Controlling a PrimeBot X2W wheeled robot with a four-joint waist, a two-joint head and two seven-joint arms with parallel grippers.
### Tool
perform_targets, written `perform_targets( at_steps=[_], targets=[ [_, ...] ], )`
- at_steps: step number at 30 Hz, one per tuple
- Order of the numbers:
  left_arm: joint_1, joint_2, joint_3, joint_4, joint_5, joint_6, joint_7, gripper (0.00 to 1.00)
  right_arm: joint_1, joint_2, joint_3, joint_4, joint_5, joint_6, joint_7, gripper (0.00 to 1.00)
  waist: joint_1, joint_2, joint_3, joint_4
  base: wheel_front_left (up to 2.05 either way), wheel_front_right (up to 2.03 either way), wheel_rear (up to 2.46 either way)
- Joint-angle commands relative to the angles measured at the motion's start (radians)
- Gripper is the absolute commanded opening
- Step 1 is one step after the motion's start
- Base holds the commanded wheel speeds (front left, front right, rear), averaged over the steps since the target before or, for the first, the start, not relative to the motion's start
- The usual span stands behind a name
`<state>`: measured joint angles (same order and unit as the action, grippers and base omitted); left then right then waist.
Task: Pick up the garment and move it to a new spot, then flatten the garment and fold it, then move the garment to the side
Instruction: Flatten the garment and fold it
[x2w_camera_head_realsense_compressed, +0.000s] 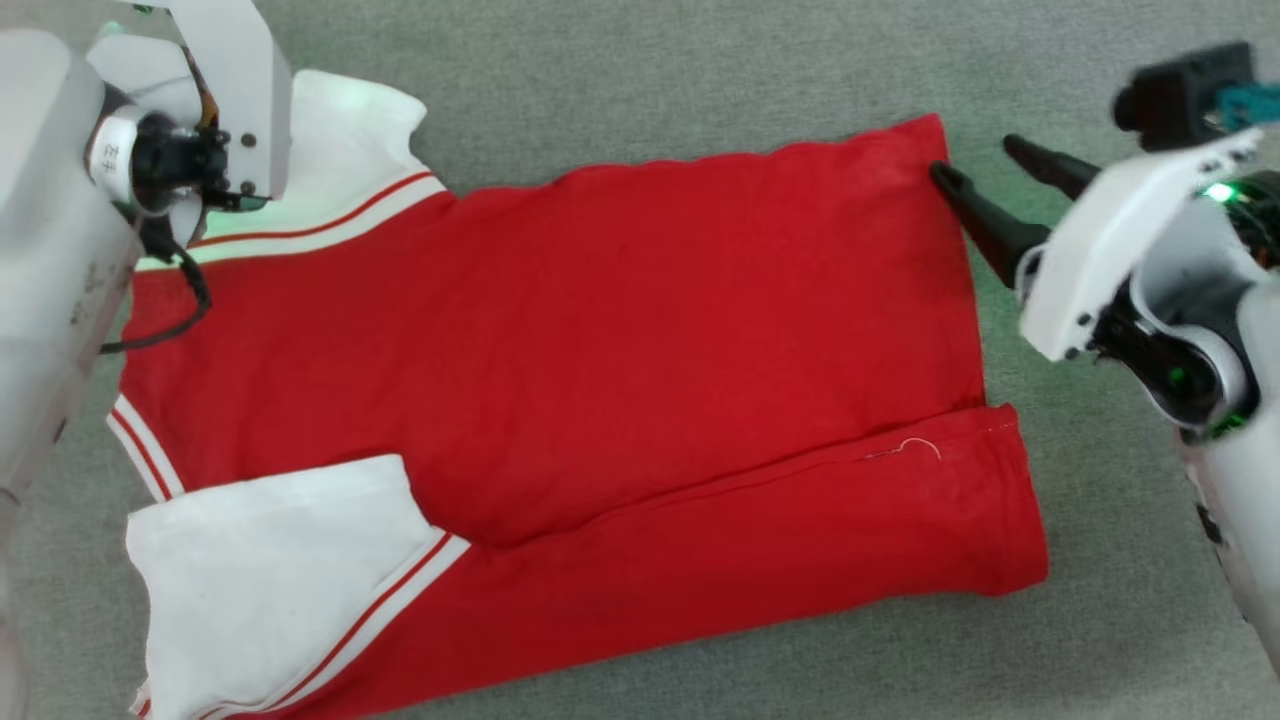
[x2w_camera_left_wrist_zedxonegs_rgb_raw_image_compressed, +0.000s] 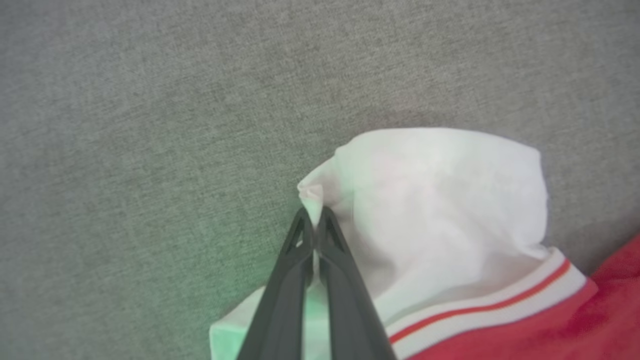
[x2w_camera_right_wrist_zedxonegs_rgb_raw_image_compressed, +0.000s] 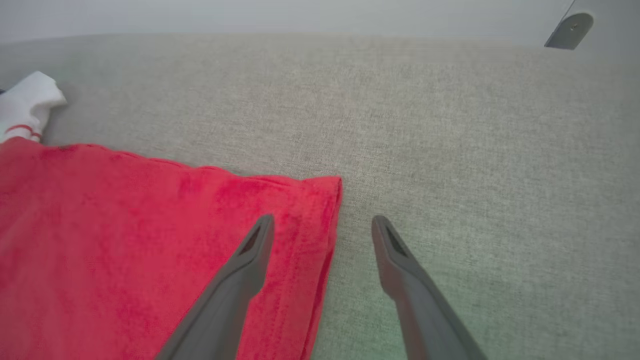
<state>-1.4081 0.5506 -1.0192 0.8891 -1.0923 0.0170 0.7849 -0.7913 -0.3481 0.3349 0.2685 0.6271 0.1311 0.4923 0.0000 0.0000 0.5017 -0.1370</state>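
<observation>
Head view: red jersey (x2w_camera_head_realsense_compressed: 600, 330) lies spread on the grey fabric surface (x2w_camera_head_realsense_compressed: 650, 60), collar end toward the left arm side, hem toward the right arm side. The long edge of the jersey nearest the camera is folded over onto its body as a red band (x2w_camera_head_realsense_compressed: 800, 540). One white sleeve (x2w_camera_head_realsense_compressed: 270, 560) lies on the jersey's near collar-end corner, and its red-and-white striped trim (x2w_camera_head_realsense_compressed: 400, 590) runs diagonally across it. The left arm's wrist housing (x2w_camera_head_realsense_compressed: 215, 110) hangs over the jersey's far white sleeve (x2w_camera_head_realsense_compressed: 350, 120). Right end effector (x2w_camera_head_realsense_compressed: 980, 160) is at the jersey's far hem corner with fingers apart, one tip at the hem edge, the other off the jersey over the grey surface. Left wrist view: left end effector (x2w_camera_left_wrist_zedxonegs_rgb_raw_image_compressed: 312, 220) has its fingers together, clamped on a pinch of the white sleeve's edge; the sleeve bunches up just beyond the tips, with the striped trim and the red body beside the fingers. Right wrist view: the right end effector's fingers stand wide apart and hold nothing. One finger (x2w_camera_right_wrist_zedxonegs_rgb_raw_image_compressed: 250, 260) is above the jersey's red fabric just inside the hem corner, the other over bare grey surface, and the hem edge runs between them. Whether the finger touches the cloth I cannot tell.
</observation>
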Motion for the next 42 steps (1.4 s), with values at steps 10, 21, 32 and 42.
perform_targets(
  at_steps=[10,21,32,42],
  targets=[
    [-0.016,-0.034,-0.006,0.089,-0.002,-0.043,-0.026,0.00,-0.157,0.053,0.101,0.223,0.051,-0.001,0.200,1.00,0.0000,0.0000,0.013,-0.003,0.00,0.00,0.00],
    [-0.045,-0.062,-0.002,0.160,-0.003,-0.077,-0.061,0.00,-0.266,0.081,0.187,0.405,0.094,-0.001,0.287,0.00,0.0000,0.0000,0.019,-0.001,0.00,0.00,0.00],
    [-0.075,-0.077,0.006,0.193,-0.007,-0.115,-0.126,0.00,-0.286,0.013,0.232,0.389,0.147,-0.001,0.177,0.00,0.0000,0.0000,-0.047,0.038,0.00,0.00,0.00],
    [-0.033,-0.070,-0.004,0.165,-0.017,-0.141,-0.167,0.00,-0.234,-0.078,0.305,0.332,0.209,-0.001,0.098,0.00,0.0000,0.0000,-0.150,0.091,0.00,0.00,0.00]
  ],
)
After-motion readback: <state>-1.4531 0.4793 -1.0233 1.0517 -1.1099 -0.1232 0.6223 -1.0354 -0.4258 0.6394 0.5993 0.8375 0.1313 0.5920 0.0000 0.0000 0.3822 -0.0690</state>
